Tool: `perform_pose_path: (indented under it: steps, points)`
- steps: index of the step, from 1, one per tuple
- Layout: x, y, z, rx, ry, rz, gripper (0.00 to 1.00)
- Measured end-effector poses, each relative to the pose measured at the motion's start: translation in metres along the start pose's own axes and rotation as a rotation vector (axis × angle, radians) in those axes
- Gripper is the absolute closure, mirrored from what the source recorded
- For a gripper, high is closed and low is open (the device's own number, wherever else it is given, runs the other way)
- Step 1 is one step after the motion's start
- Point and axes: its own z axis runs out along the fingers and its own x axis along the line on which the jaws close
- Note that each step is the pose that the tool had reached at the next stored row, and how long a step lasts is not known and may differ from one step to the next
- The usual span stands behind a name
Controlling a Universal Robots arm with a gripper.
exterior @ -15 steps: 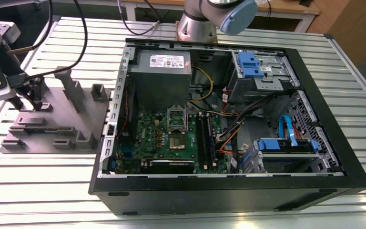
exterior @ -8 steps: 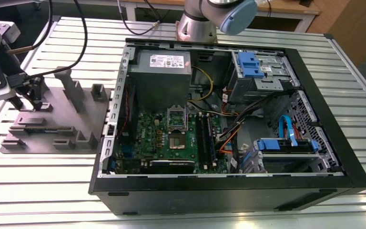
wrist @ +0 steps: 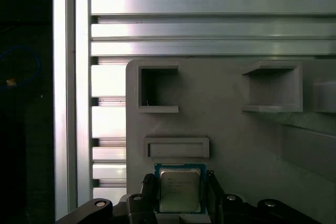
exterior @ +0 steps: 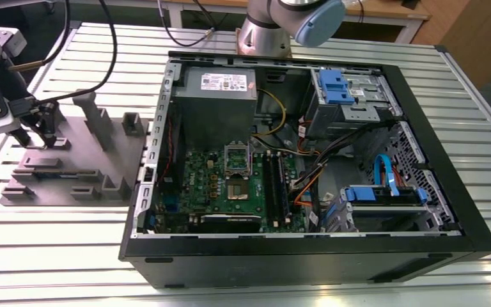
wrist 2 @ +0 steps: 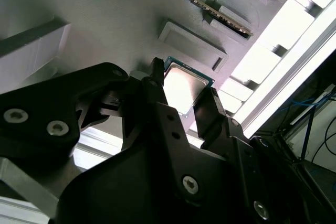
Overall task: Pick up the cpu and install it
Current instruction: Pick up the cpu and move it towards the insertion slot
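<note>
Two fingers [wrist: 148,184] of my tool [wrist: 179,178] pinch the cpu [wrist: 180,192] by its opposite edges. It lies between them, flat on the grey stepped block [wrist: 226,129] that rests on the slatted surface [wrist: 210,24].

We see a big black computer box [exterior: 314,259] lying open in the middle of the exterior view, with a green board [exterior: 204,171] inside. A grey block [exterior: 84,167] sits at the left on the striped silver table [exterior: 58,249].

Near cpu [wrist 2: 184,82] edge behind gripper [wrist 2: 183,89]
</note>
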Motion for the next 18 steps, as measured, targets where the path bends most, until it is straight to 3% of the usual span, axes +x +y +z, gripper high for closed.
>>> perform_pose_path:
  steps: [18]
  points:
    - [0.0, 0.0, -0.0045, 0.0, 0.0, 0.0, 0.53]
